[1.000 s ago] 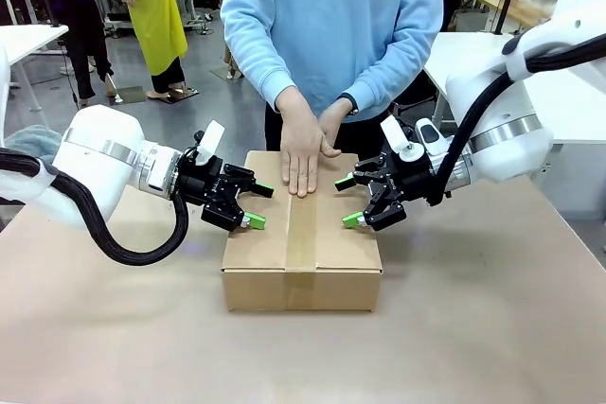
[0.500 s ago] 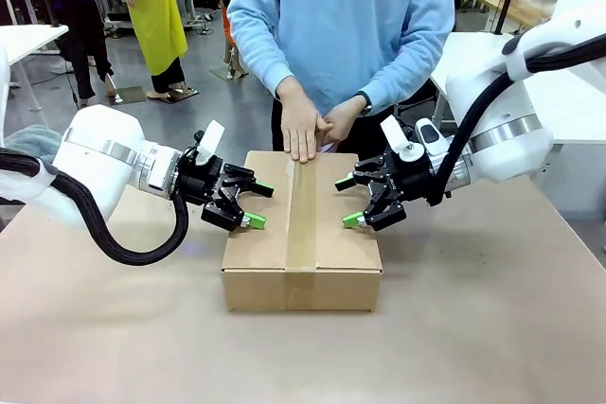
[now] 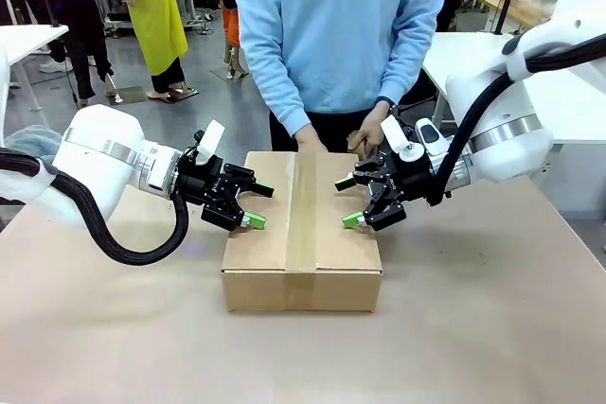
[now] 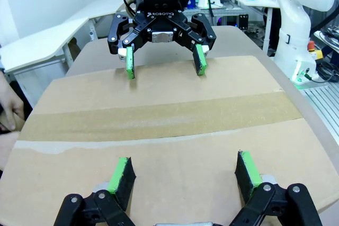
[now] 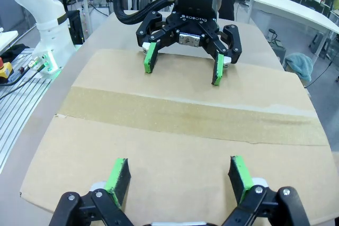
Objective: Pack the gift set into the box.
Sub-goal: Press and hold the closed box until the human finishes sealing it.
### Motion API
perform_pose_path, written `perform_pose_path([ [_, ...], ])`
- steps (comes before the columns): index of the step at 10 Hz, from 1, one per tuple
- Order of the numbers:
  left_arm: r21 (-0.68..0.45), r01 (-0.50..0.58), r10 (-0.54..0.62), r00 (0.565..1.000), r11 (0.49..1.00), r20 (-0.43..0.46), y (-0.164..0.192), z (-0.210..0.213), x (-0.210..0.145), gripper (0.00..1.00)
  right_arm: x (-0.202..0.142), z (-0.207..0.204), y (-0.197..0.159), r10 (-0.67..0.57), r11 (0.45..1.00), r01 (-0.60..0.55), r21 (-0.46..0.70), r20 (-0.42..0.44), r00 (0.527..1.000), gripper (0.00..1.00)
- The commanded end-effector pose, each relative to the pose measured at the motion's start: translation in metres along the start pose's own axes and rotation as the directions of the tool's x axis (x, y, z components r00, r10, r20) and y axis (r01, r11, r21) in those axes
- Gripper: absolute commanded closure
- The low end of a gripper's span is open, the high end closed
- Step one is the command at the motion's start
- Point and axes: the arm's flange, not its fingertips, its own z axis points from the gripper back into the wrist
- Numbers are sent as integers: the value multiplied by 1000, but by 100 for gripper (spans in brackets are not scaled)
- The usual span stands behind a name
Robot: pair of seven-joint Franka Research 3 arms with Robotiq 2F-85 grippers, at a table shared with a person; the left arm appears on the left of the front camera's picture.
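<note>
The brown cardboard box (image 3: 327,243) stands mid-table with its flaps down and a tape strip (image 3: 301,210) along the seam. The gift set is hidden. My left gripper (image 3: 258,205) is open over the box's left flap, its green pads spread on either side of bare cardboard (image 4: 184,170). My right gripper (image 3: 347,202) is open over the right flap, facing the left one (image 5: 179,173). Neither holds anything. I cannot tell whether the pads touch the lid. The person's hands (image 3: 310,144) hang at the box's far edge.
A person in a light blue sweatshirt (image 3: 336,26) stands close behind the box. Brown table surface (image 3: 473,328) lies bare in front of and beside the box. White tables (image 3: 568,92) stand at the back right, and other people farther off.
The person's hands have slid off the taped seam and drawn back to the box's far edge. Both arms have stayed still.
</note>
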Motion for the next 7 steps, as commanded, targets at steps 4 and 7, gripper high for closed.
perform_pose_path([
  [4, -3, 7, -7, 1000, 1000, -3, -2, 0, -1, 0, -2, 1, 2, 22, 1000, -22, -5, -7, 1000, 0],
  [7, -3, 7, -7, 1000, 1000, -3, -2, 0, -1, 0, -2, 1, 2, 22, 1000, -22, -5, -7, 1000, 0],
])
